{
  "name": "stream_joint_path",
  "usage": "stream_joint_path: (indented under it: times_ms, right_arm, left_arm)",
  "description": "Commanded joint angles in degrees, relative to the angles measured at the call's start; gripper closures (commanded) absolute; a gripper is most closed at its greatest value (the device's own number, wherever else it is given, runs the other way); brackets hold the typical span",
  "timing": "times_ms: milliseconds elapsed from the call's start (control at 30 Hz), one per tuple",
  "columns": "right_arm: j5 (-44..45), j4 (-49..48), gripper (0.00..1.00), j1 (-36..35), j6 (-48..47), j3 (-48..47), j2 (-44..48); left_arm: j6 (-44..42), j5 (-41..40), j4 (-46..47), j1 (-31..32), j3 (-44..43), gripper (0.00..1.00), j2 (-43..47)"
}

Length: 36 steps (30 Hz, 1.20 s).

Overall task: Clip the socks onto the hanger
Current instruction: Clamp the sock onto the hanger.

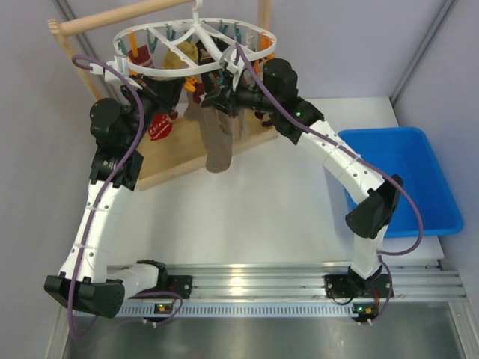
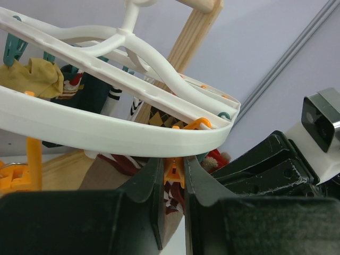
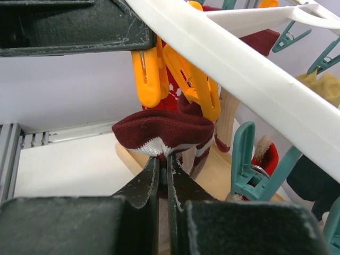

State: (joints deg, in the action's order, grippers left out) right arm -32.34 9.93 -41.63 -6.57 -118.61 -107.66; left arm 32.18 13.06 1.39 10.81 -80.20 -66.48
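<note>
Right gripper [image 3: 163, 162] pinches the maroon sock [image 3: 164, 133] by its soft ribbed cuff, just below the orange peg [image 3: 149, 74], cuff lying crosswise to the peg. Left gripper [image 2: 173, 167] is pressed on that hard plastic peg, which hangs under the white hanger [image 2: 106, 135] ring. Next, I reckon: cuff straight up into the peg

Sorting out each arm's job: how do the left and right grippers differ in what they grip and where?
The left gripper pinches a hard orange peg; the right gripper pinches the soft edge of a dark red sock. The left gripper's hold sits right under the hanger's white ring; the right gripper's sits lower, beneath the pegs. Both are shut on their load, pointing sideways.
</note>
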Motion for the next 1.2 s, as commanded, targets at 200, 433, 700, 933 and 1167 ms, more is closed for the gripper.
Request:
stream_joint_path:
  times_ms: [200,433,700,933,1167]
  right_arm:
    - [0.87,-2.02,1.0,-1.26,-1.17,-3.38,-0.71]
    - [1.14,-2.29,1.0,-2.49,-1.6,-4.53,-0.71]
    - [2.1,-2.99,1.0,-2.76,-1.69,-4.79,-0.27]
    - [5.26,-4.66,1.0,-3.29,-1.61,-5.93,-0.71]
    - [4.65,-5.54,1.0,-3.81,-1.34,-6.55,-1.15]
  left_arm:
    - [0.86,2.76,1.87,0.09,0.66,1.0,0.82]
    - [1.3,3.29,1.86,0.09,0.84,1.0,0.39]
    - [0.69,3.38,0.81,0.18,0.84,1.0,0.3]
    - [0.86,4.17,0.46,0.18,1.1,1.0,0.21]
    - [1.74,3.9,0.19,0.09,1.1,0.83,0.12]
